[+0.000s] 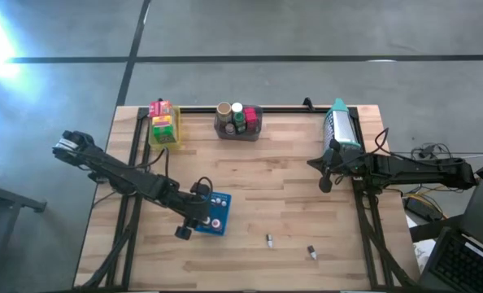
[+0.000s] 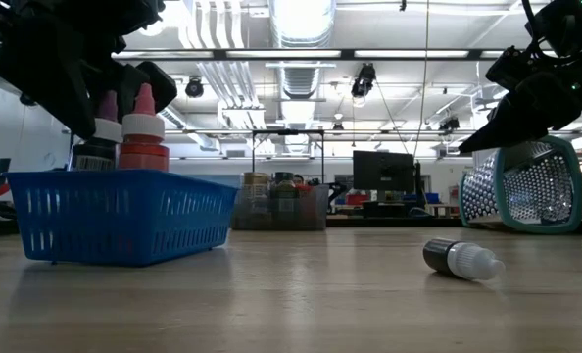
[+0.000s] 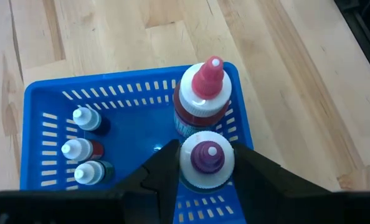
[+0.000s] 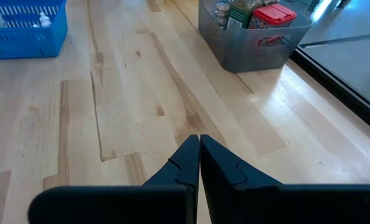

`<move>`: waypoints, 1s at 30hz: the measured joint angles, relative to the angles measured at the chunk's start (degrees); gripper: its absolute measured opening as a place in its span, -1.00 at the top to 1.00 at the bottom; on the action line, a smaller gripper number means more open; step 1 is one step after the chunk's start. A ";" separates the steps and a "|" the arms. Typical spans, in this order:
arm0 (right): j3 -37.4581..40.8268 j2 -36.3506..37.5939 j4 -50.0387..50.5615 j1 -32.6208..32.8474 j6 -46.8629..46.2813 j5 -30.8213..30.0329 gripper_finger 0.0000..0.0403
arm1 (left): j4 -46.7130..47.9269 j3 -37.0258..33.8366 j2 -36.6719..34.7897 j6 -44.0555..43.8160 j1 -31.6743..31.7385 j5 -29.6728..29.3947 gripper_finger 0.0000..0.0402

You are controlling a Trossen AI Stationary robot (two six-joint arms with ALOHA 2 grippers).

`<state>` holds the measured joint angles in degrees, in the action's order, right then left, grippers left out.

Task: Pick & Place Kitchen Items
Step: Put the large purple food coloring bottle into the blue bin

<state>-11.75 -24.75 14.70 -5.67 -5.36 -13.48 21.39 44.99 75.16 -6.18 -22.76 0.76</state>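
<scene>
**Purple-cap bottle going into the blue basket**

We have the left gripper (image 3: 203, 171) pinched on the purple-cap bottle (image 3: 207, 160), over the blue basket (image 3: 38, 99), beside the red-cap bottle (image 3: 200, 99). We'd lower it straight, w/o nudging its neighbour, then let go. Right gripper (image 4: 199, 163) closed, empty, near the table's far right. Two small bottles (image 1: 269, 240) lie loose.

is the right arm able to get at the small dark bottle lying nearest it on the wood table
Probably yes: the right gripper is shut and holds nothing, and only bare wooden table lies between it and the small dark bottle.
</scene>
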 joint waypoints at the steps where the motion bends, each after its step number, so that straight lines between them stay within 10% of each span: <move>1: 0.00 0.00 -0.02 0.02 0.00 -0.02 0.96 | 0.00 0.00 0.00 0.00 0.00 0.01 0.32; 30: 0.00 -0.07 -0.02 0.02 0.02 -0.02 0.96 | 0.59 0.00 -0.17 -0.78 0.02 0.08 -0.08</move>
<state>-11.75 -24.82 14.68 -5.65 -5.34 -13.50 21.98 44.99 74.98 -6.96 -22.74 0.84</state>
